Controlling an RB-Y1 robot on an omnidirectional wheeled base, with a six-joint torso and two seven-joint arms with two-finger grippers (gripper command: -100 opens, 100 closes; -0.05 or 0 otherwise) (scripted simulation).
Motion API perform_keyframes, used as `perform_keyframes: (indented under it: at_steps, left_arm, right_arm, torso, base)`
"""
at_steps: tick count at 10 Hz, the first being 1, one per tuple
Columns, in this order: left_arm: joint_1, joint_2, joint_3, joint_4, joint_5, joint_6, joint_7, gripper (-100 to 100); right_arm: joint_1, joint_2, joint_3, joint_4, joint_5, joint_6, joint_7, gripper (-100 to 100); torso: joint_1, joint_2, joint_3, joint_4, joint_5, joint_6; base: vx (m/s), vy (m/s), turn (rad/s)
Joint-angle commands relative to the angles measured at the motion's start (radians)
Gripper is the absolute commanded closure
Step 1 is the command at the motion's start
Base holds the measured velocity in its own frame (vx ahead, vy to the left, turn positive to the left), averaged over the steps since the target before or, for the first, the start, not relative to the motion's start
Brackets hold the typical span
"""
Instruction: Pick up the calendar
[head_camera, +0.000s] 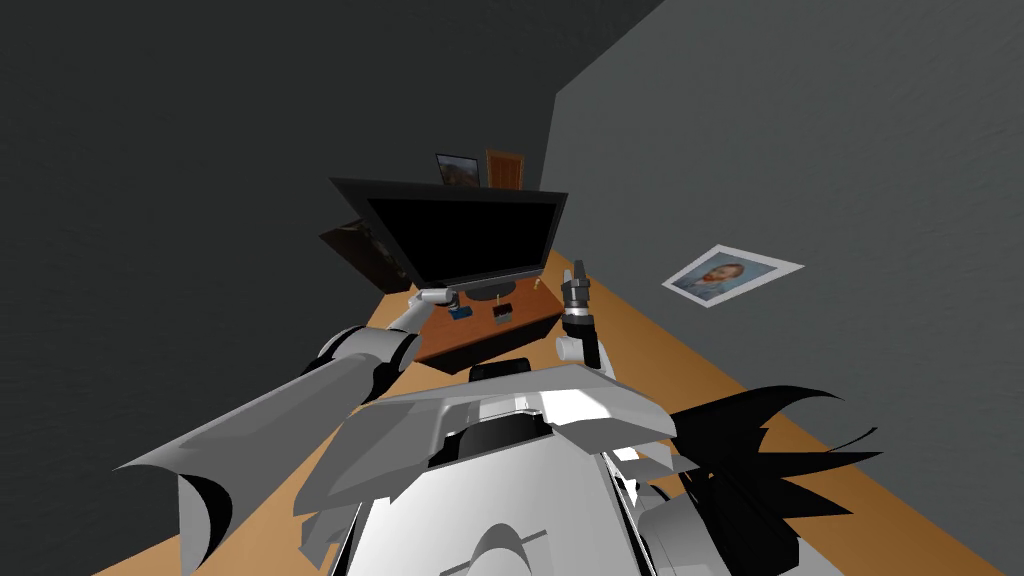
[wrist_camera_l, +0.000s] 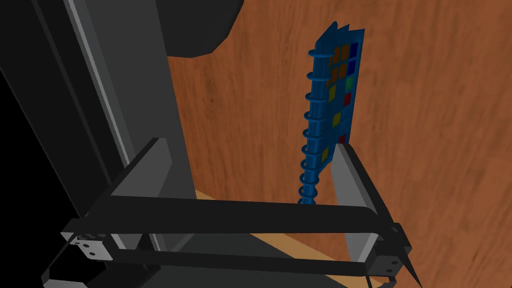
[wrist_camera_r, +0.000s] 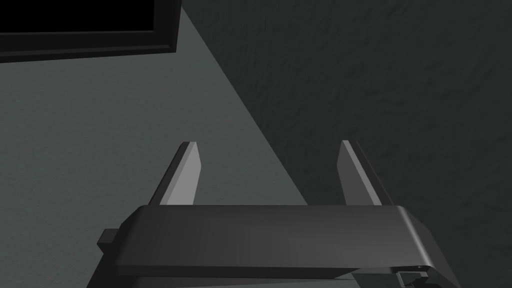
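Approach seemed unfinished: in the head view our left gripper sat at eleven o'clock by the blue calendar on the wooden stand, our right gripper raised at one o'clock. In the left wrist view its fingers stood wide apart, gripping nothing, the upright calendar beyond their tips, toward the right one; moving further to line up with it seemed next. In the right wrist view the fingers stood open, empty.

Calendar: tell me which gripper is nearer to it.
Left. The left gripper is near the blue calendar, which stands beyond its open jaws, toward the right finger. The right gripper is raised, open, well apart, off the wooden cabinet's other end.
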Motion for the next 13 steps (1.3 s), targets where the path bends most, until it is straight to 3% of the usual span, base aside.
perform_keyframes:
  at_steps: [1, 3, 7, 11, 12, 13]
  left_arm:
    - [-0.021, 0.006, -0.007, 0.05, 0.01, 0.044, 0.004, -100]
    - [-0.021, 0.006, -0.007, 0.057, 0.01, 0.044, 0.004, -100]
    - [-0.044, 0.004, -0.022, 0.149, 0.02, 0.105, 0.012, -100]
    - [-0.044, 0.003, -0.022, 0.148, 0.02, 0.106, 0.014, -100]
    - [-0.046, 0.003, -0.022, 0.152, 0.02, 0.103, 0.012, 0]
    - [-0.042, 0.006, -0.002, 0.161, 0.02, 0.095, -0.018, -100]
  right_arm:
    - [0.0, 0.0, 0.0, 0.0, 0.0, 0.0, 0.0, 0]
    - [0.0, 0.0, 0.0, 0.0, 0.0, 0.0, 0.0, 0]
    - [0.0, 0.0, 0.0, 0.0, 0.0, 0.0, 0.0, 0]
    - [0.0, 0.0, 0.0, 0.0, 0.0, 0.0, 0.0, 0]
    - [0.0, 0.0, 0.0, 0.0, 0.0, 0.0, 0.0, 0]
    - [0.0, 0.0, 0.0, 0.0, 0.0, 0.0, 0.0, 0]
  torso:
    - [0.0, 0.0, 0.0, 0.0, 0.0, 0.0]
    - [0.0, 0.0, 0.0, 0.0, 0.0, 0.0]
    - [0.001, 0.0, 0.0, 0.0, 0.0, 0.0]
    - [0.002, 0.003, 0.001, 0.001, 0.0, 0.0]
    - [0.002, 0.003, 0.002, 0.001, 0.001, 0.0]
    - [0.002, 0.003, 0.002, 0.001, 0.001, 0.0]
  base:
    - [0.055, -0.049, 0.022]
    - [0.029, -0.014, 0.004]
    - [0.044, -0.016, 0.011]
    - [0.007, -0.007, 0.013]
    - [0.0, 0.0, 0.0]
    - [0.017, -0.022, 0.064]
